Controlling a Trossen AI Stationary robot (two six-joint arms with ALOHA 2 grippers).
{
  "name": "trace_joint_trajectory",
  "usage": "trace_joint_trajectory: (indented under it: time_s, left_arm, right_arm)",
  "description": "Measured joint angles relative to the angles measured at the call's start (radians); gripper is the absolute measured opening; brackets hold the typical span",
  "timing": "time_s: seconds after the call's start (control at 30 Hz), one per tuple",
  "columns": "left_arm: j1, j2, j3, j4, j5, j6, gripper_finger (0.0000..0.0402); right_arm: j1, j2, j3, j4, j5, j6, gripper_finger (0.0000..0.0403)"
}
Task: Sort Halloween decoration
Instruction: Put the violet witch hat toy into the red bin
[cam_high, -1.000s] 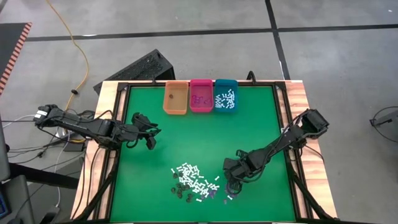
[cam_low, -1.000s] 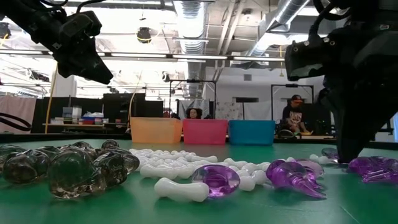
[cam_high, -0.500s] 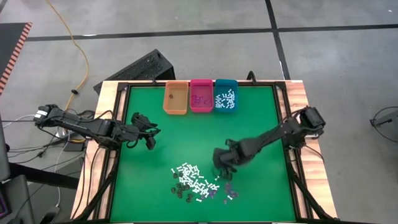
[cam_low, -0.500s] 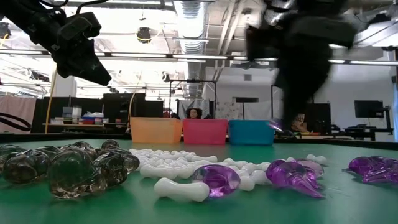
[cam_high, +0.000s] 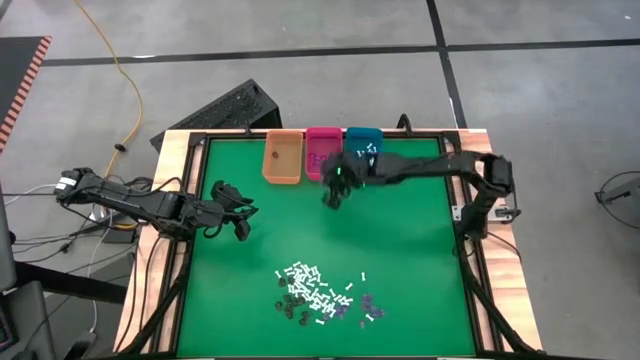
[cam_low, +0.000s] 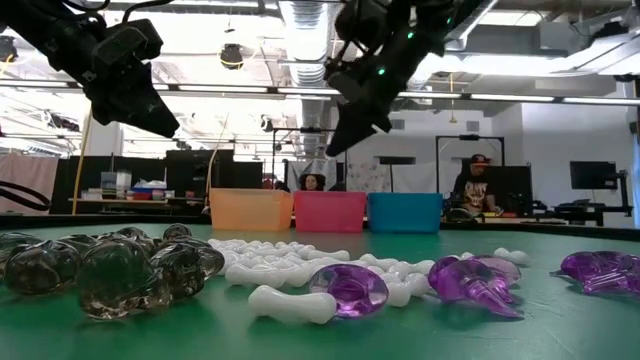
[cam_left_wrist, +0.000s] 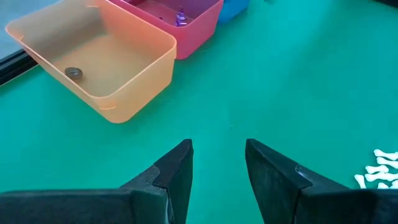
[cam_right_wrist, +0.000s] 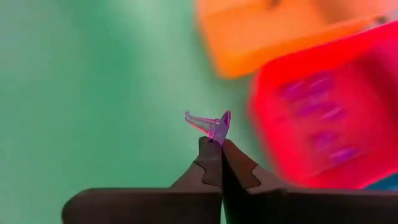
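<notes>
- The piece in hand is a purple bit (cam_right_wrist: 213, 124) — translucent plastic, a small cone with a flared end. It sticks out of the tips of the right gripper (cam_right_wrist: 217, 145), whose fingers are pressed together on it.
- In the high view the right gripper (cam_high: 334, 190) sits in the upper centre of the frame, just in front of the pink bin (cam_high: 323, 155). In the low view it hangs high, above the row of bins.
- Step in hand, as a judgement: carrying one purple bit to its bin. The pink bin (cam_right_wrist: 323, 118) already holds other purple bits, so it is the likely target.
- The next move calls for bringing the tips over the pink bin's opening and only then spreading the fingers. The piece is tiny and light, so a release near the rim could drop it onto the green table (cam_high: 400, 240).
- The rest of the Halloween decoration (cam_high: 320, 295) lies in a loose pile at the lower centre of the high view: smooth white bone-shaped sticks, glossy purple bits and smoky dark rounded bits.
- The orange bin (cam_left_wrist: 99, 62) is thin-walled and rectangular and holds one dark bit. The teal bin (cam_high: 362, 153) holds white sticks.
- The left gripper (cam_left_wrist: 217, 163) waits at the left of the table — fingers spread, holding nothing.
</notes>
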Motion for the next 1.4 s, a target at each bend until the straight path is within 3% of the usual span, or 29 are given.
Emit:
trace_joint_trajectory:
  time_s: [0.23, 0.47, 0.53, 0.63, 0.73, 0.83, 1.0, 1.17, 1.27, 1.4]
  left_arm:
    - [0.000, 0.000, 0.000, 0.001, -0.003, -0.010, 0.0138]
    - [0.000, 0.000, 0.000, 0.004, -0.004, -0.011, 0.0138]
    - [0.000, 0.000, 0.000, 0.001, 0.005, -0.011, 0.0138]
    - [0.000, 0.000, 0.000, 0.000, 0.034, -0.012, 0.0138]
    - [0.000, 0.000, 0.000, 0.000, 0.037, -0.012, 0.0138]
    - [0.000, 0.000, 0.000, 0.005, 0.036, -0.011, 0.0138]
    - [0.000, 0.000, 0.000, 0.005, 0.036, -0.011, 0.0138]
    - [0.000, 0.000, 0.000, 0.005, 0.035, -0.008, 0.0138]
    - [0.000, 0.000, 0.000, 0.008, 0.022, 0.000, 0.0138]
    - [0.000, 0.000, 0.000, 0.009, 0.021, -0.007, 0.0138]
  right_arm:
    - [-0.193, -0.001, 0.005, 0.070, -0.020, -0.006, 0.0081]
    - [-0.252, -0.004, 0.005, 0.042, -0.160, 0.020, 0.0172]
    - [-0.240, -0.018, 0.005, -0.023, -0.257, 0.043, 0.0189]
    - [-0.163, -0.039, 0.006, -0.171, -0.355, 0.086, 0.0197]
    - [-0.016, -0.038, 0.003, -0.336, -0.367, 0.139, 0.0195]
    - [0.174, -0.036, -0.018, -0.367, -0.364, 0.247, 0.0190]
    - [0.482, -0.037, -0.051, -0.340, -0.252, 0.523, 0.0187]
    - [0.698, -0.022, -0.072, -0.312, -0.045, 0.797, 0.0187]
    - [0.761, 0.012, -0.081, -0.321, 0.038, 0.867, 0.0185]
    - [0.776, 0.069, -0.080, -0.323, 0.018, 0.876, 0.0185]
